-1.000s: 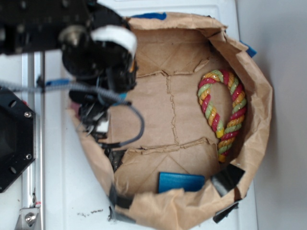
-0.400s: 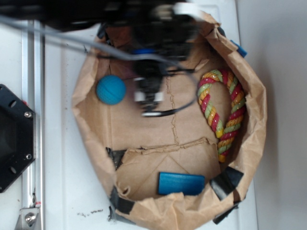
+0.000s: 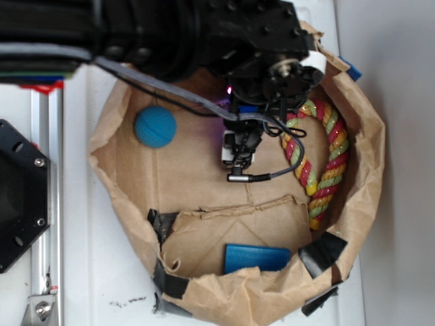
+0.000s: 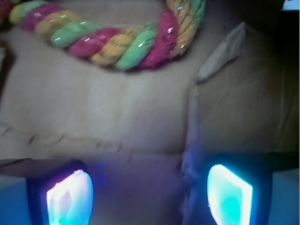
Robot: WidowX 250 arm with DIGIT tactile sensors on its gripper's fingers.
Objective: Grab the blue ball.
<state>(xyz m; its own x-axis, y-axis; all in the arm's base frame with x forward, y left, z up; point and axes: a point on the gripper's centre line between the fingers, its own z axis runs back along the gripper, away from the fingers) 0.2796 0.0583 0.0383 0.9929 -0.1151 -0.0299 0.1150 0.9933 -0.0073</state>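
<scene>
The blue ball [image 3: 155, 127] lies on the cardboard floor at the left side of the paper-lined bin, apart from everything else. My gripper [image 3: 239, 151] hangs over the middle of the bin, well to the right of the ball and just left of the rope. In the wrist view my gripper [image 4: 150, 196] is open: two glowing pads [image 4: 70, 198] stand wide apart over bare cardboard with nothing between them. The ball does not show in the wrist view.
A pink, green and yellow rope loop [image 3: 319, 159] lies at the right of the bin, also seen from the wrist as the rope [image 4: 112, 40]. A flat blue block [image 3: 257, 258] rests at the front. The crumpled brown paper wall [image 3: 109, 183] rings the bin. A black mount [image 3: 20, 193] sits at the left.
The arm has swung from the bin's left side to its middle right, uncovering the blue ball. The ball, rope and block have stayed put.
</scene>
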